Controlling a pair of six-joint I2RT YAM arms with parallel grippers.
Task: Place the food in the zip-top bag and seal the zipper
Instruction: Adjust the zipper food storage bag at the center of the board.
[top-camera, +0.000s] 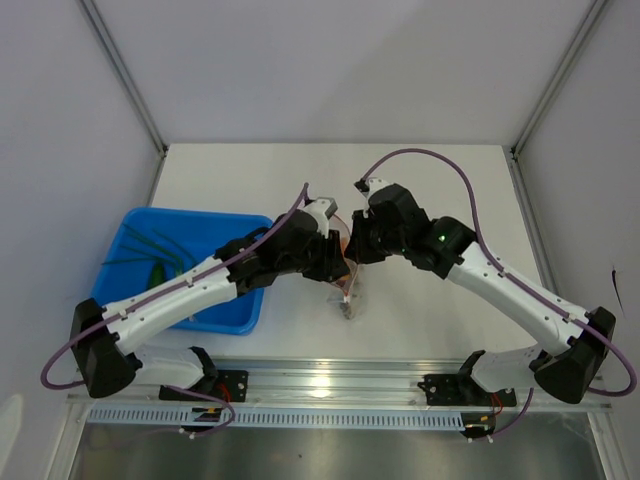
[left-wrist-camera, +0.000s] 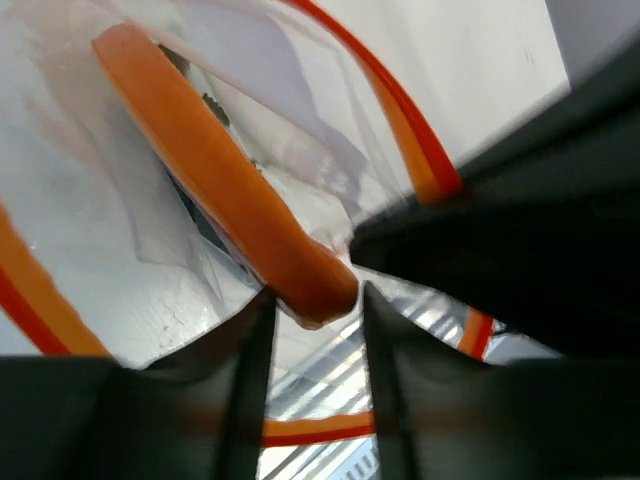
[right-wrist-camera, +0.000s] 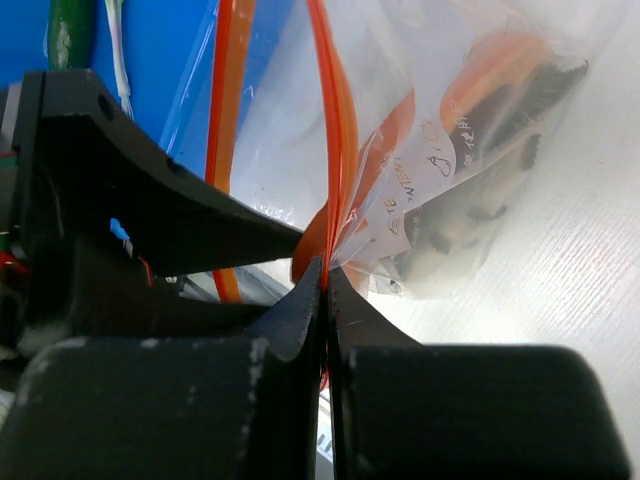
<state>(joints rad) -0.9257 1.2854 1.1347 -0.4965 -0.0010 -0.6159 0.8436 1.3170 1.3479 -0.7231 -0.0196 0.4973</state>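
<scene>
Top view: the two arms meet over the table (top-camera: 450, 180), with the left gripper (top-camera: 338, 265) and right gripper (top-camera: 356, 248) close together at the zip-top bag (top-camera: 350, 298). The bag sits just right of the blue tray (top-camera: 225, 305), where green stalks (top-camera: 158, 262) lie.

Left wrist view: the jaws stand parted, with the end of the meat slab (left-wrist-camera: 220, 170) between their tips, inside the bag — whether they touch it I cannot tell.

Right wrist view: the fingers are pinched tight on the zipper (right-wrist-camera: 335, 130) — the slab shows through the plastic beyond.

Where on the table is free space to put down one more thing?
Bare table lies along the far edge and to the right of the right arm. Crowded: the bag in the middle, the blue tray at left.
</scene>
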